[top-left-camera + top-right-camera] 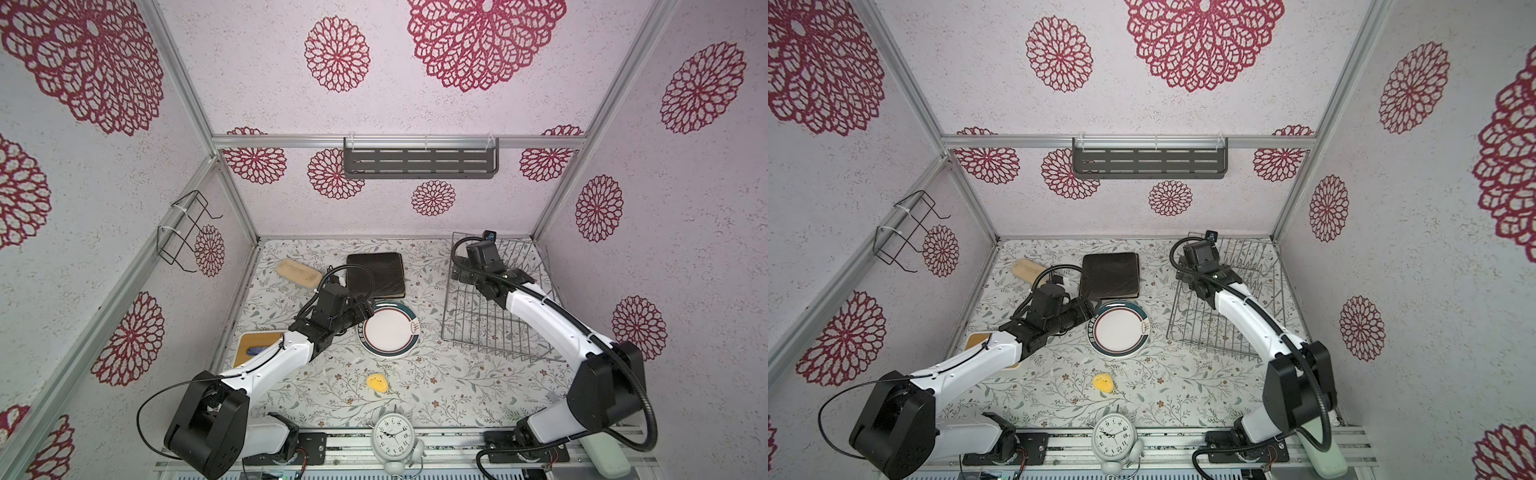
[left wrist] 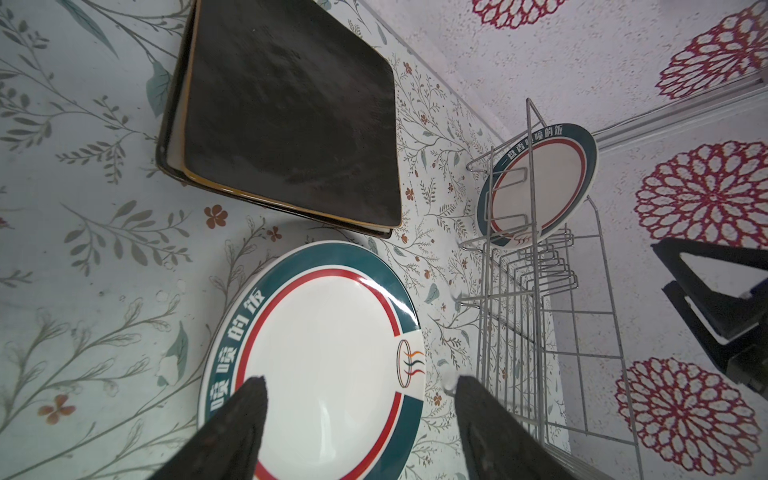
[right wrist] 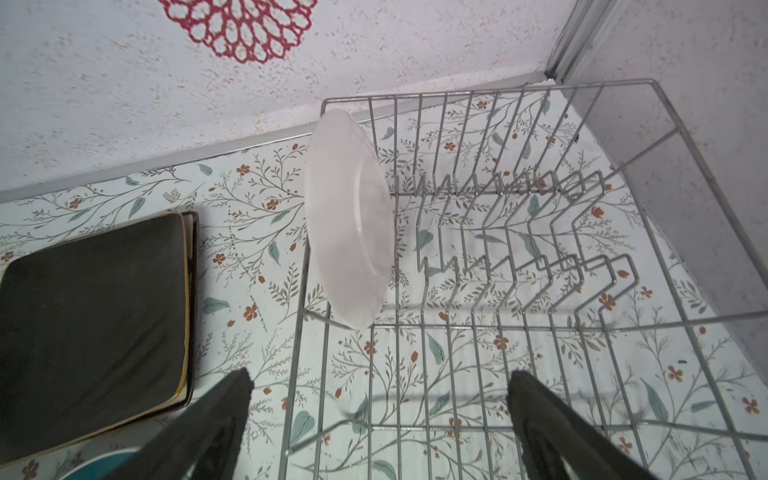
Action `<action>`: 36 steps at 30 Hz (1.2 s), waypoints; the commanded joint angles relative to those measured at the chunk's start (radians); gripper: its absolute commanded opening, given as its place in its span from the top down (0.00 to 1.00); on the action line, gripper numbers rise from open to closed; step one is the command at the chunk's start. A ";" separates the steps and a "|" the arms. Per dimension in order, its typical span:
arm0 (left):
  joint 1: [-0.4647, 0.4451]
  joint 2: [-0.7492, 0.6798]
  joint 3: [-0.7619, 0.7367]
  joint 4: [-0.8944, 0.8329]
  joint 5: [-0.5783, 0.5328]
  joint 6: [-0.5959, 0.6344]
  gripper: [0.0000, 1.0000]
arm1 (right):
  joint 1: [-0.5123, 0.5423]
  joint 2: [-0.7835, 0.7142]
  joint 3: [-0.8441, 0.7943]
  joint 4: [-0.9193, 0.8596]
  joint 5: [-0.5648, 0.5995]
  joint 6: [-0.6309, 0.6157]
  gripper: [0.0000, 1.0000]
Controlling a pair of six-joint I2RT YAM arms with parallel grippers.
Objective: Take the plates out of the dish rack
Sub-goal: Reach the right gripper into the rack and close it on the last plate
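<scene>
The silver wire dish rack stands at the right in both top views. One round plate with a teal rim stands upright between its tines near the rack's left end. My right gripper hangs open over the rack's grid base, short of that plate and holding nothing. A second round plate lies flat on the table. My left gripper is open well above its back left edge, with nothing in it. Two dark square plates lie stacked behind it.
A yellow piece and a white alarm clock sit toward the front. A beige oblong object and a wooden board lie at the left. A grey shelf and a black wire holder hang on the walls.
</scene>
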 commanded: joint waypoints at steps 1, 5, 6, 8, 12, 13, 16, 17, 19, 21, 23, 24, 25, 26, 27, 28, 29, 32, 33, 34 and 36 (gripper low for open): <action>-0.001 -0.003 0.010 0.043 0.009 0.022 0.24 | 0.007 0.071 0.101 -0.059 0.077 -0.026 0.01; 0.004 -0.008 0.017 0.049 0.020 0.019 0.24 | 0.013 0.214 0.240 -0.142 0.156 -0.025 0.01; 0.005 -0.008 0.016 0.053 0.022 0.017 0.24 | 0.014 0.253 0.286 -0.172 0.182 -0.026 0.01; 0.005 -0.011 0.015 0.058 0.024 0.016 0.24 | 0.017 0.320 0.361 -0.221 0.232 -0.028 0.02; 0.008 -0.016 0.010 0.068 0.028 0.010 0.24 | 0.020 0.437 0.481 -0.306 0.323 -0.018 0.12; 0.008 -0.017 0.011 0.068 0.028 0.008 0.24 | 0.022 0.451 0.493 -0.306 0.336 -0.019 0.15; 0.010 -0.025 0.007 0.068 0.027 0.006 0.24 | 0.022 0.476 0.495 -0.277 0.360 -0.034 0.25; 0.010 -0.028 0.008 0.067 0.025 0.005 0.24 | 0.022 0.482 0.493 -0.265 0.360 -0.044 0.27; 0.010 -0.031 0.007 0.066 0.022 0.005 0.24 | 0.022 0.492 0.493 -0.248 0.360 -0.055 0.33; 0.010 -0.033 0.007 0.066 0.022 0.005 0.24 | 0.022 0.502 0.495 -0.229 0.360 -0.070 0.37; 0.010 -0.034 0.008 0.065 0.022 0.003 0.24 | 0.022 0.514 0.496 -0.210 0.371 -0.084 0.40; 0.011 -0.036 0.007 0.065 0.022 0.003 0.24 | 0.022 0.519 0.496 -0.204 0.378 -0.089 0.41; 0.010 -0.036 0.007 0.063 0.022 0.002 0.24 | 0.022 0.525 0.499 -0.199 0.386 -0.095 0.43; 0.010 -0.037 0.006 0.062 0.022 0.002 0.24 | 0.022 0.532 0.502 -0.196 0.389 -0.100 0.44; 0.010 -0.039 0.006 0.062 0.022 0.002 0.24 | 0.022 0.537 0.505 -0.191 0.391 -0.105 0.45; 0.011 -0.039 0.004 0.061 0.022 0.000 0.24 | 0.020 0.542 0.508 -0.187 0.391 -0.112 0.47; 0.010 -0.040 0.005 0.060 0.021 0.001 0.24 | 0.020 0.547 0.510 -0.180 0.392 -0.119 0.48; 0.010 -0.043 0.006 0.055 0.019 0.000 0.24 | 0.019 0.561 0.520 -0.166 0.408 -0.138 0.52; 0.010 -0.045 0.004 0.054 0.019 0.000 0.24 | 0.018 0.565 0.524 -0.166 0.410 -0.140 0.54; 0.010 -0.046 0.005 0.053 0.018 0.000 0.24 | 0.018 0.568 0.528 -0.165 0.410 -0.142 0.55; 0.010 -0.048 0.004 0.051 0.014 0.000 0.24 | 0.016 0.574 0.531 -0.157 0.408 -0.147 0.57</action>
